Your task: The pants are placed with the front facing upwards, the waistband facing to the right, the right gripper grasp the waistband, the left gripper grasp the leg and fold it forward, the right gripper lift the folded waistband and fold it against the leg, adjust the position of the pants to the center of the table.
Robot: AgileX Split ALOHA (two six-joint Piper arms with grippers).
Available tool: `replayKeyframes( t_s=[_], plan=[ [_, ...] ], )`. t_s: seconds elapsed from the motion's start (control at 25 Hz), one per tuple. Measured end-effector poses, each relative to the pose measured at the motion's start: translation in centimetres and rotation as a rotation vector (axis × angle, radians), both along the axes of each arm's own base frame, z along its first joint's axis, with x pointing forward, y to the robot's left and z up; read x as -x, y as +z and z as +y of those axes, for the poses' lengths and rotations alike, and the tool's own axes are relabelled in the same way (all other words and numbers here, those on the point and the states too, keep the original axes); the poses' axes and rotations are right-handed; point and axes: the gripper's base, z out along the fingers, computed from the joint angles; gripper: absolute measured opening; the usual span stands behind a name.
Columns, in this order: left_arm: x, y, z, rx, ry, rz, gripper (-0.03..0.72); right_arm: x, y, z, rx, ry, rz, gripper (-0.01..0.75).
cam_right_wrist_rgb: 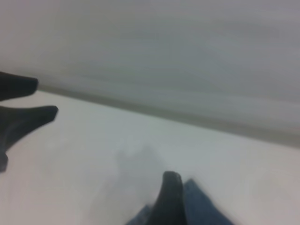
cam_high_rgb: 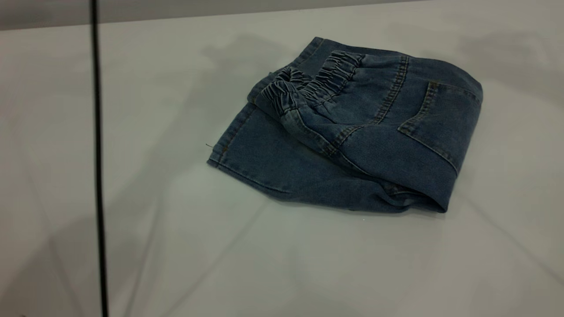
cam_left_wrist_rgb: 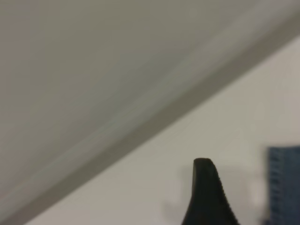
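The pants [cam_high_rgb: 352,154] lie folded in a blue denim bundle on the table [cam_high_rgb: 264,264], right of the middle and toward the back. The ruched waistband [cam_high_rgb: 317,83] rests on top, folded over onto the leg, with a back pocket [cam_high_rgb: 440,123] facing up. Neither gripper shows in the exterior view. In the right wrist view my right gripper [cam_right_wrist_rgb: 171,197] hangs above the table with a corner of the pants [cam_right_wrist_rgb: 201,206] just behind it. My left gripper [cam_right_wrist_rgb: 46,98] shows farther off, open and holding nothing. One finger [cam_left_wrist_rgb: 206,187] of it shows beside the pants' hem [cam_left_wrist_rgb: 283,183].
A thin black cable [cam_high_rgb: 98,176] hangs straight down across the left of the exterior view. The table's far edge [cam_high_rgb: 220,15] runs along the back.
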Motion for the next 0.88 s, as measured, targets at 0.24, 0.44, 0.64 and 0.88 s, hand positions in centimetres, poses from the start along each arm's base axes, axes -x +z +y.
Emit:
replayKeyframes(
  t_s=[0.24,0.44,0.64,0.88],
  plan=[
    [3.6,7.0,2.2,0.049,0.049,-0.145,0.415,5.5,5.8,0.2,-0.006,-0.008,-0.143,0.580],
    [8.2,13.1,4.4,0.120,0.055,-0.269,0.415,11.4,10.2,0.4,-0.008,-0.007,-0.274,0.580],
    [13.0,18.0,6.7,0.193,0.065,-0.377,0.415,17.2,12.3,0.6,-0.007,-0.006,-0.342,0.580],
    [18.4,21.0,9.3,0.244,0.073,-0.417,0.415,23.2,12.0,0.7,0.001,-0.001,-0.362,0.580]
  ],
)
